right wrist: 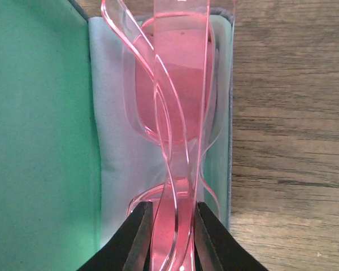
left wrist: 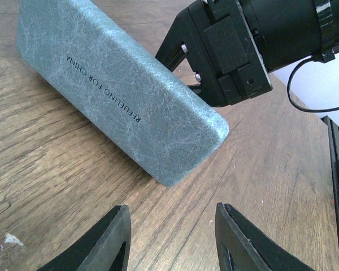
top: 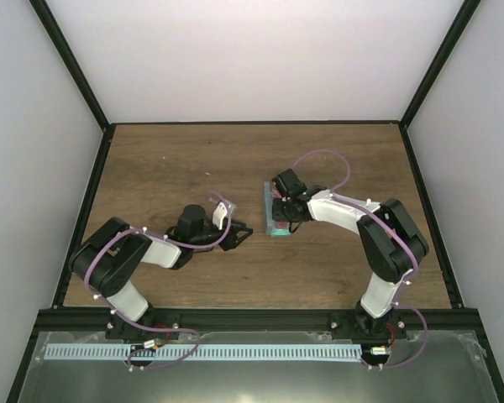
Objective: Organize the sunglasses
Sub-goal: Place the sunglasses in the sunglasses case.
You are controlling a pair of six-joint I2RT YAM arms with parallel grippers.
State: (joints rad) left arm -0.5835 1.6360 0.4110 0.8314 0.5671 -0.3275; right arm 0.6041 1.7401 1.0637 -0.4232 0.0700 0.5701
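The sunglasses (right wrist: pixel 178 84), with a red see-through frame and folded, lie lengthwise over the pale blue cloth (right wrist: pixel 110 124) inside the open case (right wrist: pixel 39 130), which is green inside. My right gripper (right wrist: pixel 174 220) is shut on the sunglasses at their near end. In the top view the right gripper (top: pixel 284 207) sits over the case (top: pixel 277 225) at mid-table. The left wrist view shows the case's blue-grey outer shell (left wrist: pixel 118 96) standing on the wood. My left gripper (left wrist: pixel 172 226) is open and empty, just short of the case's corner; it also shows in the top view (top: pixel 239 235).
The right arm's black wrist (left wrist: pixel 237 45) hangs behind the case in the left wrist view. A wooden table (top: pixel 176 168) lies inside black frame rails, with white walls around it. Both arm bases stand at the near edge.
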